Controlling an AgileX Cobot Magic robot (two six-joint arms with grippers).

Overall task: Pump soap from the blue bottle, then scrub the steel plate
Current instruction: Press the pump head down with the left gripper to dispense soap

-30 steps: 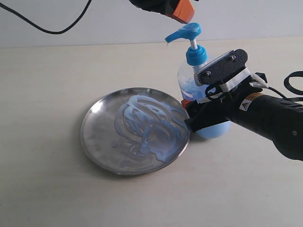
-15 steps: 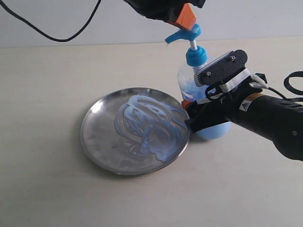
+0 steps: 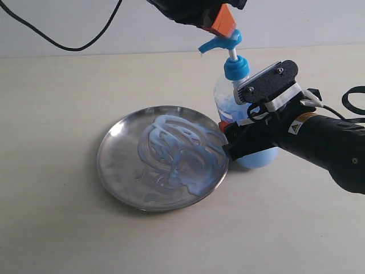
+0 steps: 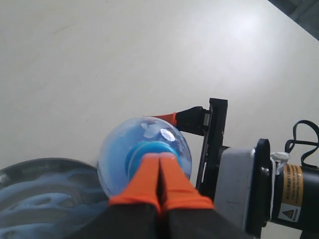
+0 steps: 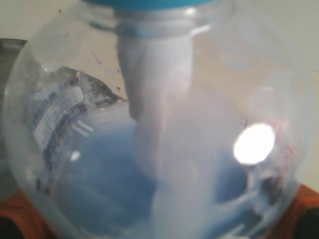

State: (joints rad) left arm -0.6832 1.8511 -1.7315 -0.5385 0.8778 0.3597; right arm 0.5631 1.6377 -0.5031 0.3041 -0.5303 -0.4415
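The blue bottle (image 3: 227,94) stands upright at the right rim of the steel plate (image 3: 109,154). Pale blue soap (image 3: 174,149) lies in swirls across the plate. My left gripper (image 3: 222,21) is shut, its orange fingertips (image 4: 160,164) resting on top of the bottle's blue pump head (image 3: 219,41). My right gripper (image 3: 251,114) reaches in from the right and is shut on the bottle's body. In the right wrist view the bottle (image 5: 159,149) fills the frame between the orange pads (image 5: 15,211). In the left wrist view the bottle (image 4: 117,154) sits directly beneath the fingertips.
The pale tabletop (image 3: 57,85) stretches around the plate. A black cable (image 3: 51,31) hangs at the back left. Another cable loop (image 3: 353,100) trails from the right arm.
My left gripper came down and slightly right onto the pump head, then held still. The right gripper, bottle and plate have not moved.
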